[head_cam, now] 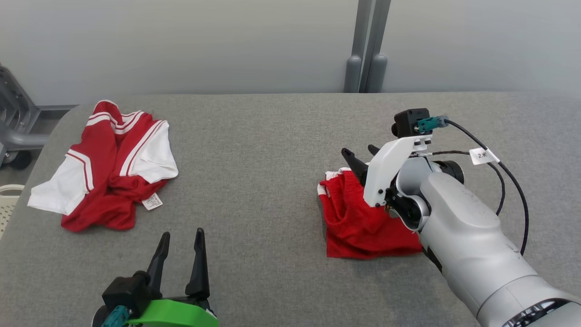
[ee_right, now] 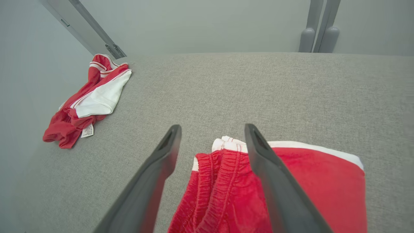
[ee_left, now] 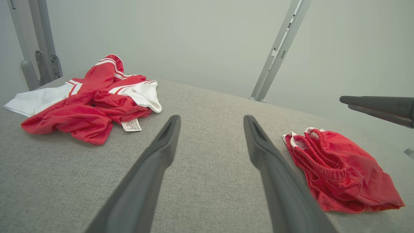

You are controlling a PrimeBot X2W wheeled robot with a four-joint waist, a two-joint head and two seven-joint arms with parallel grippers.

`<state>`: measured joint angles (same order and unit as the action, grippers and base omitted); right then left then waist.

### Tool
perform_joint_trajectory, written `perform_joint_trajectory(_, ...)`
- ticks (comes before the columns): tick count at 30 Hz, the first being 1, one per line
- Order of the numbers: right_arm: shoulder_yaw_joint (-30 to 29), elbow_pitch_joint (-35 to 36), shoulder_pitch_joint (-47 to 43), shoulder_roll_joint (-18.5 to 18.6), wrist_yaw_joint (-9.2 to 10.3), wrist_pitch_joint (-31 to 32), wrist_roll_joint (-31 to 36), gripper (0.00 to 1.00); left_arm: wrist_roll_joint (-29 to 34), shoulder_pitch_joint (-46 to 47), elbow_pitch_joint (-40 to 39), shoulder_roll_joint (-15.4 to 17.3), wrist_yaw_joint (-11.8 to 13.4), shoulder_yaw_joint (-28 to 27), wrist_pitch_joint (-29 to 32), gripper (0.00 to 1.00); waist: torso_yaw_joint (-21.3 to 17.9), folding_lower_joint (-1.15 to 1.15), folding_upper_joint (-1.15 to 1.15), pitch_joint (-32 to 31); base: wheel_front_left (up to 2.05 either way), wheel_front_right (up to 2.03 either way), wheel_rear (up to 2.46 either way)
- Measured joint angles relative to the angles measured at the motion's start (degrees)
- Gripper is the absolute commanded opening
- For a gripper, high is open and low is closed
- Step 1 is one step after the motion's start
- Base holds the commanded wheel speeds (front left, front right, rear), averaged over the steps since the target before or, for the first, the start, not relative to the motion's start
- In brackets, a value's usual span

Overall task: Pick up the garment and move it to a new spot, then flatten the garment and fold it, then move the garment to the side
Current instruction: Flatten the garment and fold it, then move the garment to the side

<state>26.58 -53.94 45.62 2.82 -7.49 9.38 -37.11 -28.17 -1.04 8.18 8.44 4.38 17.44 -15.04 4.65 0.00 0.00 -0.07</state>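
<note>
Soft red cloth garment (head_cam: 358, 231) on matt, rough-woven grey tabletop (head_cam: 272, 150).

worktop (head_cam: 272, 150): grey woven fabric surface, rounded at its far left corner; the far edge runs along a pale wall.
jersey (head_cam: 113, 168): red with white panels and stripes, crumpled in a loose heap near the far left corner, well apart from the shorts.
care label (head_cam: 152, 201): white, flat on the worktop at the jersey's near edge.
shorts (head_cam: 358, 222): red with white trim, folded into a compact stack right of the worktop's middle, gathered waistband toward the left edge.
</note>
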Motion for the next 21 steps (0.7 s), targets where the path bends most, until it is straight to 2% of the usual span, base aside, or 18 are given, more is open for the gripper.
perform_joint_trajectory(3, -1.0, 0.6, -0.2, 1.0, 0.0, -1.1, 1.8, 1.0, 0.0, -0.1, -0.5, 0.3, 0.2, 0.0, 0.0, 1.0, -0.9, 0.0, 0.0, -0.3, 0.0, 0.0, 0.0)
perform_joint_trajectory(8, -1.7, 6.0, -4.5, 5.8, 0.0, -1.3, 1.6, 1.0, 0.2, -0.8, -1.4, 0.5, 0.6, 0.3, 0.1, 1.0, -2.3, 0.0, 0.0, -0.8, 0.0, 0.0, 0.0)
perform_joint_trajectory(13, -5.6, 11.0, -10.8, 10.0, 0.0, -1.5, -0.5, 1.0, 0.2, -1.2, -2.1, 0.4, 0.8, 0.8, 0.3, 1.0, -3.6, 0.0, 0.0, -0.9, 0.0, 0.0, 0.0)
perform_joint_trajectory(17, -8.5, 13.1, -16.0, 11.2, 0.0, -1.4, -0.7, 1.0, 0.2, -1.3, -2.4, 0.2, 1.0, 1.2, 0.4, 1.0, -4.4, 0.0, 0.0, -0.6, 0.0, 0.0, 0.0)
perform_joint_trajectory(21, -10.4, 13.7, -19.2, 10.8, 0.0, -0.4, -0.3, 1.0, 0.1, -1.3, -2.6, 0.2, 1.0, 1.5, 0.8, 1.0, -4.6, 0.0, 0.0, 0.1, 0.0, 0.0, 0.0)
